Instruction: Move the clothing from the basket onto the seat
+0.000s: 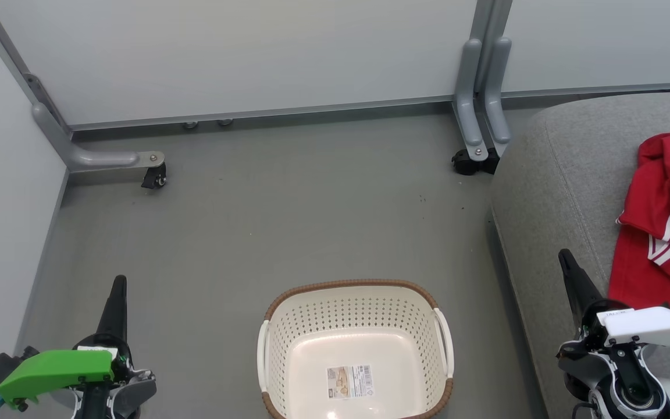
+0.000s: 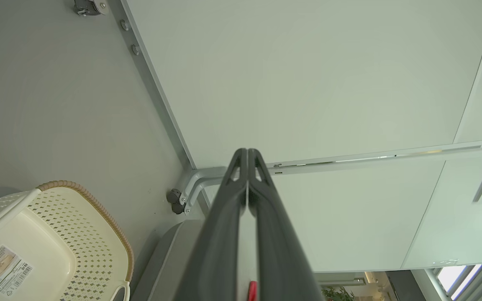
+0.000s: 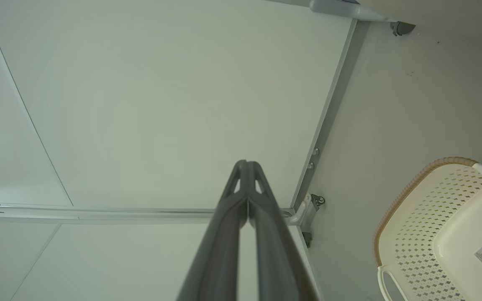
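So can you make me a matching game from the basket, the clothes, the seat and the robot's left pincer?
Things:
1. basket
2. clothing
3. seat
4. left pincer

Descriptions:
A. shut, holding nothing
B. grey, right of the basket
C. cream-white, no clothes in it
D. red, lying on the seat

Pairs: 1-C, 2-D, 3-B, 4-A
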